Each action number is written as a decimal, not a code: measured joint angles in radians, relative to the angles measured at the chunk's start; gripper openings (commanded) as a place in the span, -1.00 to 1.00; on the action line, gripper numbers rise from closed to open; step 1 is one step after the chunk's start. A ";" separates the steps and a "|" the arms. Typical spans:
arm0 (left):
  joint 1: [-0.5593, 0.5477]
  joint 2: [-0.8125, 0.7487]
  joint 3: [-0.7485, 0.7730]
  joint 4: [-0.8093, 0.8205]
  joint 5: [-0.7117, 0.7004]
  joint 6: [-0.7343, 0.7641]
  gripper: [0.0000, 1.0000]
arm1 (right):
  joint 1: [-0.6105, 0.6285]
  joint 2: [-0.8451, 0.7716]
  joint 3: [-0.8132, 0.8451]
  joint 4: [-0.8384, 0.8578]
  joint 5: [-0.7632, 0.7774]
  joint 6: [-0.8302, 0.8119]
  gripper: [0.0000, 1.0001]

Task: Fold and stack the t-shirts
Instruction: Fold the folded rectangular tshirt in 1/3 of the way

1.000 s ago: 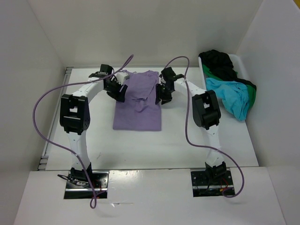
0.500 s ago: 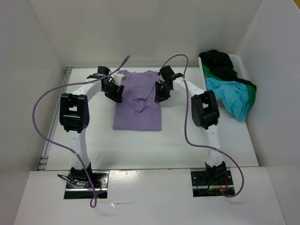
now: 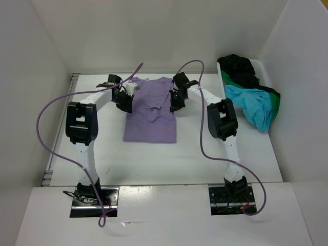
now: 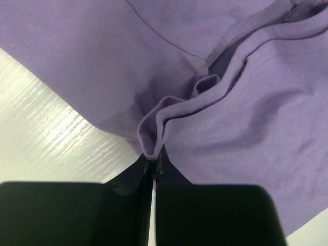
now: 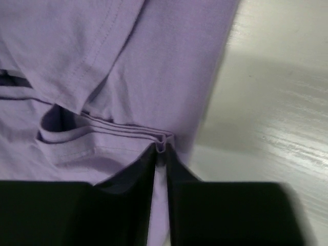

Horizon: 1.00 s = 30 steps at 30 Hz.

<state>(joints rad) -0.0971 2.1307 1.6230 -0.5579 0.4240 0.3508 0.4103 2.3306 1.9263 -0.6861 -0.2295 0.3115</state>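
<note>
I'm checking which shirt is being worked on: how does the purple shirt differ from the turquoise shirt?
The purple shirt lies spread on the table; the turquoise shirt is crumpled at the white bin. The left gripper and right gripper each pinch a fold of the purple shirt; no gripper touches the turquoise shirt, heaped with a black shirt and a green shirt. Both are plain cloth.

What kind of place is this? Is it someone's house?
Probably a robot test lab, not a house. Plain white walls box in a white table, a left arm and right arm are bolted at its near edge, and a lavender t-shirt lies spread between them.
</note>
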 measured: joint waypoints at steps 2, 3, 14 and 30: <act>0.000 0.000 0.000 0.002 -0.002 -0.009 -0.99 | 0.000 0.006 0.000 -0.002 0.008 -0.001 -1.00; 0.000 0.000 0.000 0.003 -0.003 -0.013 -0.99 | 0.000 0.007 0.000 -0.003 0.011 0.003 -1.00; 0.000 0.000 0.000 0.013 -0.028 -0.042 -0.99 | -0.036 -0.025 -0.063 0.042 0.036 0.039 -1.00; 0.000 -0.002 -0.042 0.066 -0.070 -0.043 -0.97 | -0.047 -0.029 -0.075 0.060 0.050 0.059 -1.00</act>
<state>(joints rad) -0.0967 2.1288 1.5810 -0.4923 0.3542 0.3073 0.3637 2.3020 1.8511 -0.6266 -0.1791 0.3702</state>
